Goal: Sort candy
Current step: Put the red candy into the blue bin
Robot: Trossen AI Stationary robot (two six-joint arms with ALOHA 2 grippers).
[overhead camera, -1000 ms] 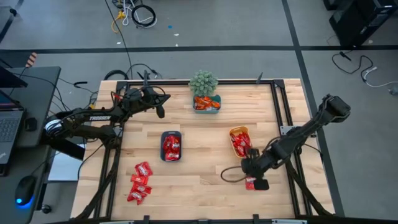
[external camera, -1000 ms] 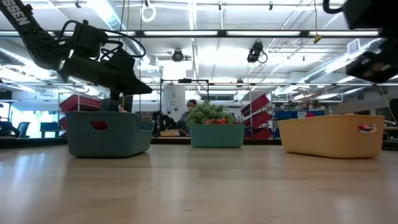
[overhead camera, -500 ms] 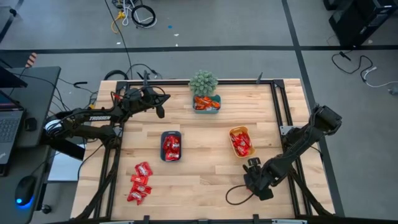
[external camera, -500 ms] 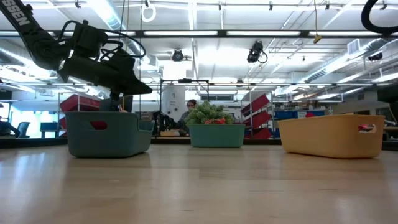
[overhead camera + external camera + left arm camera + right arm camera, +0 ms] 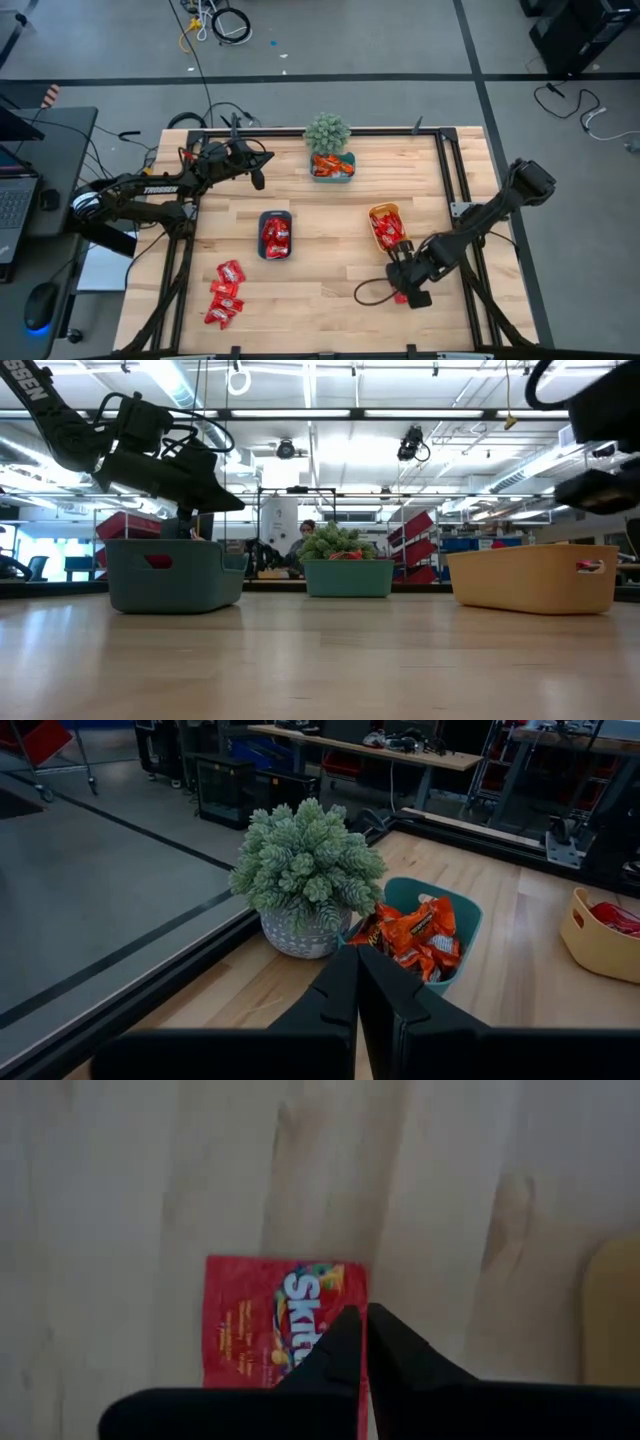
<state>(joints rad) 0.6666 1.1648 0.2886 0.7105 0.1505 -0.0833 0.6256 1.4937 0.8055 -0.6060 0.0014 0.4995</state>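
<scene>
Near the tabletop's front right corner, just beside the yellow tray (image 5: 386, 228), the right gripper (image 5: 362, 1342) hovers over a red Skittles packet (image 5: 268, 1320), fingers pressed together, holding nothing. The packet looks light, thin, slick and crinkly; an edge pinch suits it best. Only the right wrist view shows its label; the high view adds loose red packets (image 5: 225, 291) near the front left corner and the idle left gripper (image 5: 256, 176), closed and empty, near the back left.

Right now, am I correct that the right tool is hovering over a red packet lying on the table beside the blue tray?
Not quite: the right tool hovers over a red packet lying beside the yellow tray, not the blue one. The high view shows it; the right wrist view shows the packet on bare wood.
</scene>
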